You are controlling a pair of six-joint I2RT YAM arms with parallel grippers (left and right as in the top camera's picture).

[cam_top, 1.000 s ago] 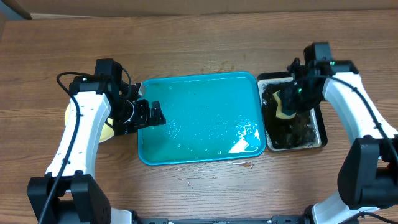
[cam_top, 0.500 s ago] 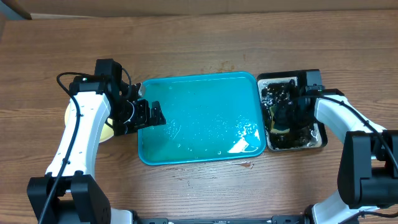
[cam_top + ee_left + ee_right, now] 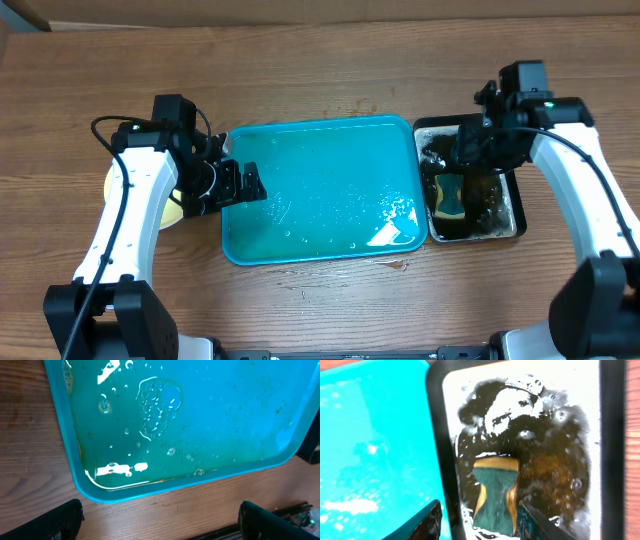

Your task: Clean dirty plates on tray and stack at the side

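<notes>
- The turquoise tray (image 3: pixel 320 190) lies wet and bare of crockery at mid-table (image 3: pixel 320 60). Its long axis runs left to right in the overhead view, with its short sides facing the two arms.
- The plates (image 3: pixel 112 186) sit just off the tray's left short side, lying flat under the left arm. Only a pale yellow-green rim shows, so the number stacked cannot be told. Being round, they point no particular way.
- The left gripper (image 3: pixel 250 184) hovers over the tray's left edge, fingers spread wide with nothing between them.
- Off the tray's right short side, the right gripper (image 3: pixel 481 512) hangs above the black tray (image 3: pixel 615 435). Its fingers are parted to either side of the sponge (image 3: pixel 495 487), which lies in brown water and is not clamped.
- The sponge's long axis runs parallel to the tray's right short side, across the tray's own long axis.
- By the look of it the washing is over and the step in hand is letting go of the sponge, with the task near its end.
- To do that well, the right arm should rise straight up with fingers held apart. That keeps it clear of the sponge and the black rim, so no dirty water spills toward the tray.
- The left arm should draw away from the tray's left side without nudging the stack.
</notes>
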